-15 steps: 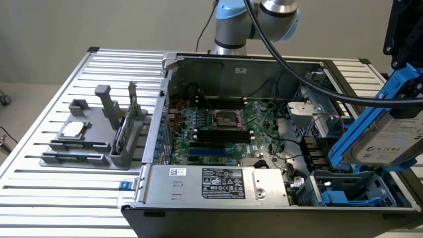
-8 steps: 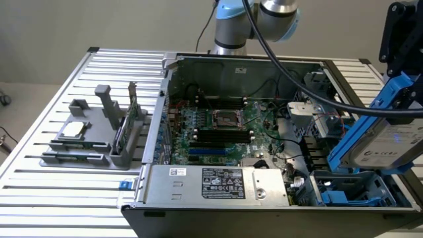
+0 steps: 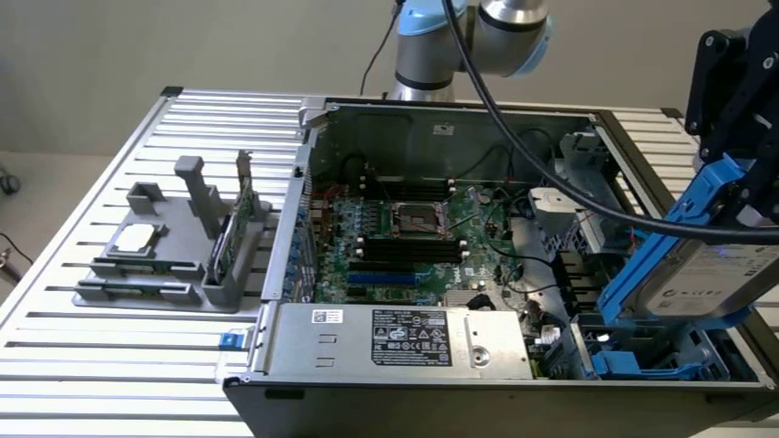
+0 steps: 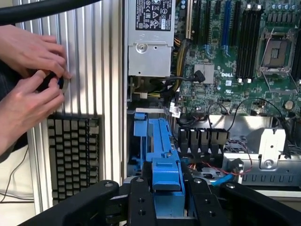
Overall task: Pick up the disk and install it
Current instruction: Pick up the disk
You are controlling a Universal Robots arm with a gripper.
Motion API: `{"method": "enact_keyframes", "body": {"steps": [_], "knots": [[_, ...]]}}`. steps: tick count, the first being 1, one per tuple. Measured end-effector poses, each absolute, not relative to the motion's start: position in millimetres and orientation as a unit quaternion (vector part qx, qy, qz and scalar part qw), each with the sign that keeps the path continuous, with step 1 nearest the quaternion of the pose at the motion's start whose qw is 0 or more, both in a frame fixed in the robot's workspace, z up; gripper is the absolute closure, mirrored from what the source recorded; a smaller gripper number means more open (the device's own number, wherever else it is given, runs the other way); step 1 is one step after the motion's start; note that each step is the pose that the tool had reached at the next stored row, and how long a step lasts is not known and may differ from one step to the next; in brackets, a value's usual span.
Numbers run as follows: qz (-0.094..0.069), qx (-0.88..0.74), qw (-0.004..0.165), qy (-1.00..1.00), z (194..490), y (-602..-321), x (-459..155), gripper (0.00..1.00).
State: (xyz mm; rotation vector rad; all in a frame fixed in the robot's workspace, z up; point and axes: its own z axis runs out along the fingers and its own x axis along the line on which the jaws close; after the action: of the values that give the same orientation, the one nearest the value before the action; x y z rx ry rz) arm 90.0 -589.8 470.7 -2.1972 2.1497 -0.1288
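Over at the exterior view's left edge of the slatted counter (image 3: pixel 109 365) sits the grey fixture (image 3: pixel 152 274). The small silver chip (image 3: pixel 134 239) lies on it and the green circuit card (image 3: pixel 233 228) stands upright in its slot, both well apart from the action. Moving across, the open computer case (image 3: pixel 306 173) takes the middle of the counter, with the motherboard (image 3: pixel 414 242) exposed and the power supply (image 3: pixel 389 339) along the near side. Now the exterior view's right: the gripper (image 3: pixel 738 196) has the disk (image 3: pixel 703 274) up in the air, tilted, white label showing, blue carrier frame around its edge. It hangs just above the drive bay (image 3: pixel 639 363) in the case's near corner. In the wrist view the fingers (image 4: pixel 141 200) are clenched either side of the carrier's blue tab, so that's a real hold on the disk, not a resting touch. The step in hand, as I read it, is lining the disk up over the bay. Doing it well means taking out the tilt and squaring the carrier to the bay's blue rails before any descent. The thick black cable (image 3: pixel 548 169) draped across the case needs watching for snags, and the red wires (image 4: pixel 207 165) beside the bay look likeliest to foul.
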Motion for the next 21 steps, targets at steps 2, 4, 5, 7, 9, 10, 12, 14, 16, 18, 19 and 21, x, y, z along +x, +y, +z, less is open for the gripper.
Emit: {"method": "enact_keyframes", "body": {"steps": [2, 4, 5, 7, 9, 10, 12, 14, 16, 18, 19, 21], "knots": [[-0.043, -0.715, 0.032, 0.698, 467.1, -589.8, 90.0, 0.67], [-0.043, -0.715, 0.032, 0.697, 463.3, -589.8, 90.0, 0.67], [-0.044, -0.716, 0.032, 0.696, 461.6, -589.7, 90.0, 0.67], [-0.044, -0.716, 0.031, 0.696, 458.1, -589.2, 90.0, 0.67], [-0.045, -0.717, 0.031, 0.695, 454.4, -588.6, 90.0, 0.67], [-0.045, -0.717, 0.031, 0.695, 452.6, -588.2, 90.0, 0.67], [-0.046, -0.718, 0.031, 0.694, 448.8, -586.8, 89.9, 0.67], [-0.047, -0.718, 0.031, 0.694, 445.3, -585.0, 90.0, 0.67], [-0.047, -0.719, 0.031, 0.693, 441.6, -584.3, 90.1, 0.67], [-0.048, -0.719, 0.03, 0.693, 439.1, -584.3, 90.4, 0.67], [-0.048, -0.719, 0.03, 0.693, 438.1, -584.2, 90.7, 0.67], [-0.049, -0.719, 0.03, 0.693, 436.1, -584.0, 91.0, 0.67]]}}
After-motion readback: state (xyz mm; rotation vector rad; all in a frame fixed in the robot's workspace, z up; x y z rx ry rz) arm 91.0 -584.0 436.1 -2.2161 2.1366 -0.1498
